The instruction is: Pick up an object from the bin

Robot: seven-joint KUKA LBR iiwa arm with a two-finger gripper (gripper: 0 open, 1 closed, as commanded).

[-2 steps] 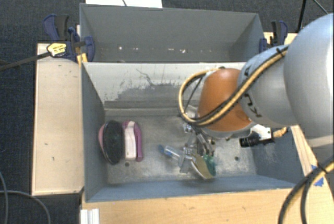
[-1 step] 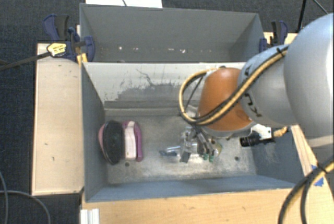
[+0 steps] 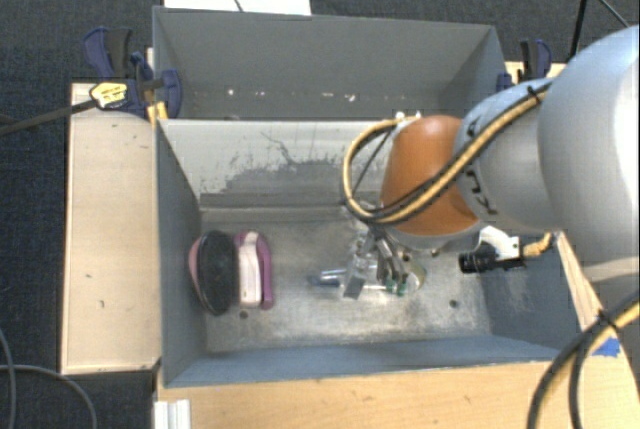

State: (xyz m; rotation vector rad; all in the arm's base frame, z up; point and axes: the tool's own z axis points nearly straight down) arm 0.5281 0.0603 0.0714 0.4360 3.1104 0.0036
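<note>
Grey metal bin, with the robot arm's orange-covered wrist low over the middle of its floor. The jaws reach down at a small silvery item with a green end; whether they grip it cannot be told. A pink-and-black brush-like object lies near the left wall.

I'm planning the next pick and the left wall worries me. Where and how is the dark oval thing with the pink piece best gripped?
Probably by the narrow pink piece on its right, from straight above, closing across its short width. The dark oval part looks too wide and lies close to the bin's left wall; the pink side faces open floor.
</note>
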